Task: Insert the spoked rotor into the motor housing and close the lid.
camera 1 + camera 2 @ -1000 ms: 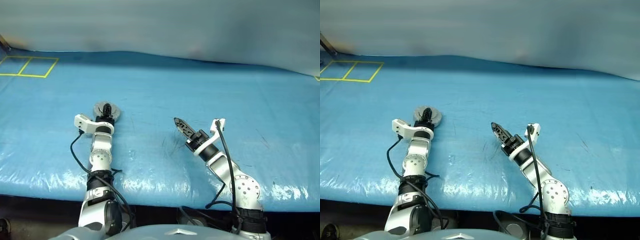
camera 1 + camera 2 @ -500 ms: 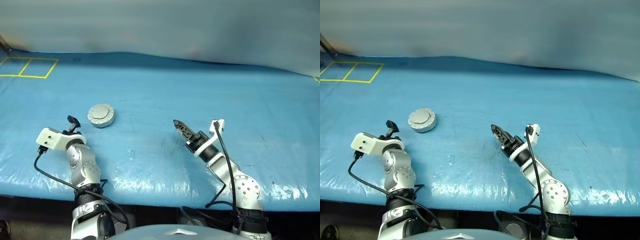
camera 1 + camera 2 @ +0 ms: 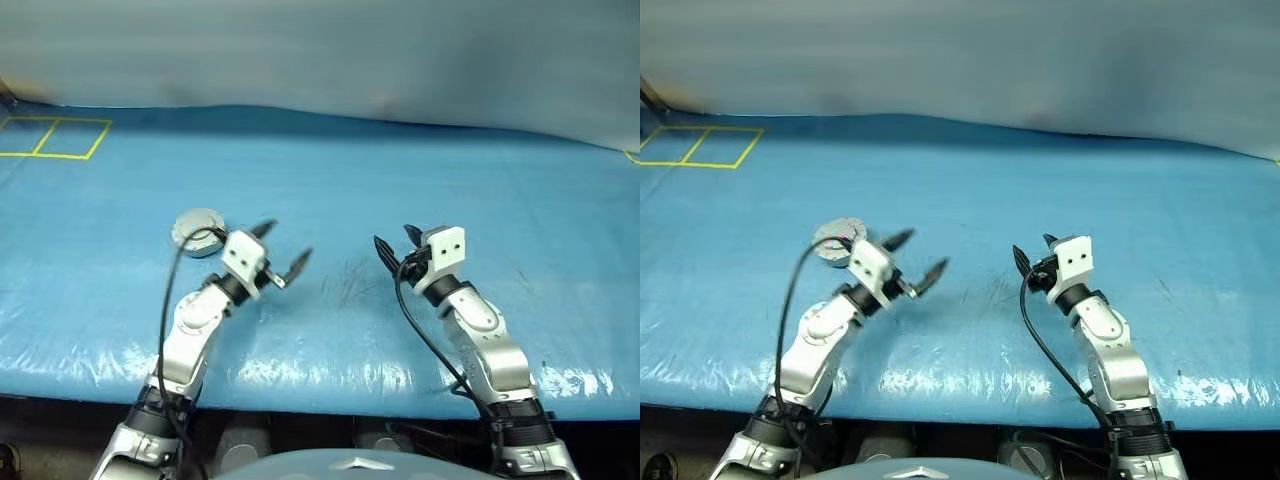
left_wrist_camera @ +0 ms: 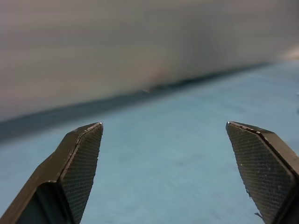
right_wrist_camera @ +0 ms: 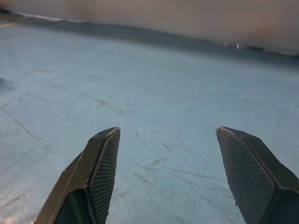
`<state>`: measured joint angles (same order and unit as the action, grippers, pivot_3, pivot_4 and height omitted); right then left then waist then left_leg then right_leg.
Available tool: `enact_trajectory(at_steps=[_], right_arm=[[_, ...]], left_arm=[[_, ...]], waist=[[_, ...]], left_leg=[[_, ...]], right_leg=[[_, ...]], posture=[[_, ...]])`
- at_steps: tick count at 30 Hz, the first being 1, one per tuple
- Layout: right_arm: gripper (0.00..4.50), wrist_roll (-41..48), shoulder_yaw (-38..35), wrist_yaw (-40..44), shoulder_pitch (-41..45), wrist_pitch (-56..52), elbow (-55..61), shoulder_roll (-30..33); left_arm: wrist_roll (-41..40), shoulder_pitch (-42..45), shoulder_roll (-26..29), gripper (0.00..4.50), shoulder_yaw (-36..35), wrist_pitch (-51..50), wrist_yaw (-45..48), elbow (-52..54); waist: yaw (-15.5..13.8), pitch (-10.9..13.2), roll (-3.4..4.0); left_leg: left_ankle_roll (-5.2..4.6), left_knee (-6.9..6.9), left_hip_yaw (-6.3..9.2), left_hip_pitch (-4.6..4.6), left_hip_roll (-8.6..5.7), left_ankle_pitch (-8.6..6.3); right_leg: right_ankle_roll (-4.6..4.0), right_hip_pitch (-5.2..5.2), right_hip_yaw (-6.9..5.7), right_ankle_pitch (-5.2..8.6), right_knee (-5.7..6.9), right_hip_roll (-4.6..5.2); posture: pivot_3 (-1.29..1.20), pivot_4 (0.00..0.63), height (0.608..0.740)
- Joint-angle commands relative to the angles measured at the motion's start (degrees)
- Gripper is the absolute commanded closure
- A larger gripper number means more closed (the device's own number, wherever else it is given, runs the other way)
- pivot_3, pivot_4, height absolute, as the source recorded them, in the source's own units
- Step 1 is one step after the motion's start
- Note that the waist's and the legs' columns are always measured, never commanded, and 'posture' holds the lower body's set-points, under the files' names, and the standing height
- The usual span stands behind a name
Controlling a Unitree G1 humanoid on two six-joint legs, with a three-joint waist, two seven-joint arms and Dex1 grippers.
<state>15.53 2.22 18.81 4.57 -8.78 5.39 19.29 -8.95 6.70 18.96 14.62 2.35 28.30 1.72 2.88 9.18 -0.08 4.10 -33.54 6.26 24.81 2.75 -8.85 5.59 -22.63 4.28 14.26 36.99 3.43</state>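
The counter (image 3: 420,170) is covered by a blue sheet and spans the full width of the head views. Yellow tape lines (image 3: 55,137) form rectangles at its upper left corner.

The left arm rises from the lower left of the frame and angles toward the centre. The left tool (image 3: 281,250) is fully open, with its two black fingers spread wide. It holds nothing and touches nothing. In the left wrist view the left tool (image 4: 163,154) shows both ribbed pads far apart, with bare blue sheet between them.

The right arm rises from the lower right and bends toward the centre. The right tool (image 3: 396,246) is open and empty. In the right wrist view the right tool (image 5: 168,158) frames only scratched blue surface.

The closed motor housing, a thick grey round body, lies flat on the counter at centre left, just behind the left wrist. A black cable crosses in front of it. The head views show this housing.
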Motion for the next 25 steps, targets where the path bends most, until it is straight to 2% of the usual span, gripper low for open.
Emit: enact_trajectory(at_steps=[1, 6, 8, 10, 11, 25], right_arm=[[1.04, -2.6, -1.2, 0.0, 2.4, 0.1, -0.7, 1.0], [1.04, -7.2, 1.2, 3.9, 2.8, 1.2, -2.3, 4.4], [0.69, -8.2, 1.4, 5.3, 2.9, 0.8, -2.7, 5.5], [0.13, -8.3, 1.0, 6.0, 3.1, 0.3, -3.0, 5.7], [0.03, -9.0, 0.8, 5.3, 3.3, 0.5, -3.3, 5.6], [0.03, -11.1, -1.3, 2.6, 2.2, 2.7, -3.4, 3.4]], left_arm=[[4.2, 1.4, 2.1, 0.02, 1.4, 0.0, 2.5, -0.5], [5.6, 1.9, 1.3, 0.02, 0.6, 0.8, 2.6, -2.5], [5.5, 2.1, 1.4, 0.00, -0.3, 1.2, 2.8, -3.0], [5.0, 2.4, 1.2, 0.00, -1.3, 1.7, 2.8, -3.4], [4.9, 2.5, 1.0, 0.00, -1.6, 1.8, 2.7, -3.5], [7.3, 5.8, -3.2, 0.00, -3.0, 4.5, 0.8, -7.4]], waist=[[0.2, 0.0, 0.03], [-0.2, 0.0, 0.01], [-0.4, 0.0, 0.01], [-0.5, 0.0, 0.01], [-0.6, 0.0, 0.01], [-0.8, 0.0, 0.00]], left_leg=[[-0.01, 0.03, 0.02, -0.03, 0.05, 0.01], [-0.01, -0.08, -0.01, -0.04, -0.04, 0.01], [-0.01, -0.08, -0.01, -0.04, -0.04, 0.01], [-0.01, -0.08, -0.01, -0.04, -0.04, 0.01], [-0.01, -0.08, -0.01, -0.04, -0.04, 0.01], [-0.02, -0.20, 0.00, -0.06, -0.05, 0.02]], right_leg=[[-0.03, -0.01, -0.01, 0.02, 0.03, -0.04], [0.02, 0.13, 0.02, 0.00, -0.07, 0.05], [0.03, 0.12, 0.02, -0.01, -0.07, 0.05], [0.02, 0.11, 0.02, 0.00, -0.05, 0.05], [0.03, 0.12, 0.02, -0.01, -0.06, 0.05], [0.11, 0.20, 0.01, -0.06, -0.04, 0.05]], posture=[[0.00, 0.150, 0.740], [0.00, 0.150, 0.740], [0.00, 0.150, 0.740], [0.00, 0.150, 0.740], [0.00, 0.150, 0.740], [0.00, 0.150, 0.740]])
